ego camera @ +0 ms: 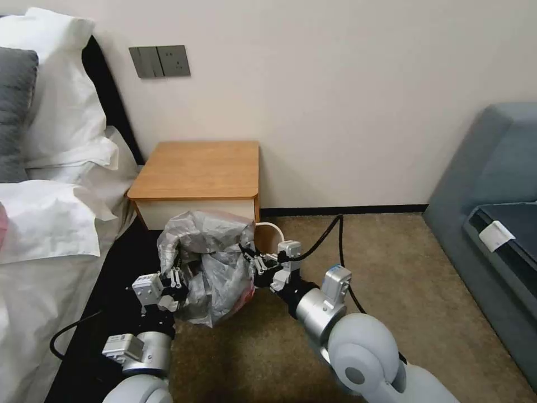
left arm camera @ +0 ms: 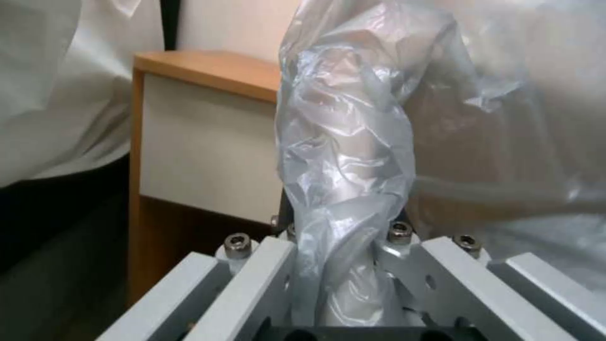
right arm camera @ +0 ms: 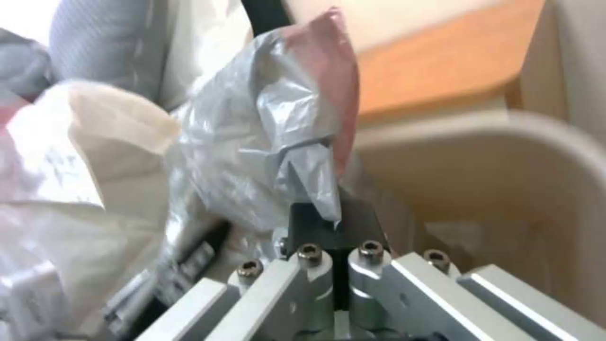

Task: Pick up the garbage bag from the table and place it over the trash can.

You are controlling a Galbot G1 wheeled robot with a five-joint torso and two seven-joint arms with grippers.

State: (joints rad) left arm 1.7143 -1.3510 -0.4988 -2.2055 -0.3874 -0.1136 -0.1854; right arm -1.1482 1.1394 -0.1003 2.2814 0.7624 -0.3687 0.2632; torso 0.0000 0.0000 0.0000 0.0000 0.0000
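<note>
**Bag held between both grippers in front of the nightstand**

Plastic, thin, crinkled and translucent grey with a pinkish-red rim, the garbage bag (ego camera: 210, 263) hangs spread between the two arms, just in front of the small wooden table (ego camera: 198, 168) with its orange-brown top. The left gripper (ego camera: 174, 278) is clamped on the bag's left edge, a twisted bunch of film running between its fingers (left arm camera: 265, 265). The right gripper (ego camera: 253, 262) pinches the right edge. The cream-white plastic trash can (right arm camera: 505, 180) sits under the bag, beside the table.

Garbage bag (ego camera: 210, 266) before table (ego camera: 198, 168), over trash can (right arm camera: 505, 189).
</note>
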